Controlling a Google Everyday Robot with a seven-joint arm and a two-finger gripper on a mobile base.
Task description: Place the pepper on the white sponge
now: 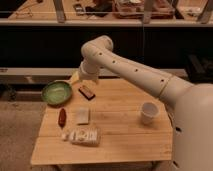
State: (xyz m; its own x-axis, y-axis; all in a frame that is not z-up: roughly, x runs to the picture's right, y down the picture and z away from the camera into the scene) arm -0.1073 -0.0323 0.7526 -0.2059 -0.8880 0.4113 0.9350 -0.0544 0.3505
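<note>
The small dark red pepper (62, 117) lies on the wooden table (120, 145) near its left edge. The flat off-white sponge (82, 115) lies just right of it, apart from it by a narrow gap. My gripper (78, 78) hangs at the end of the white arm above the table's far left part, between the green bowl and the dark brown block. It is well behind the pepper and the sponge and holds nothing that I can see.
A green bowl (56, 92) sits at the far left corner. A dark brown block (86, 92) lies beside it. A clear-and-white bottle (81, 135) lies in front of the sponge. A white cup (148, 112) stands at the right. A dark shelf unit runs behind the table.
</note>
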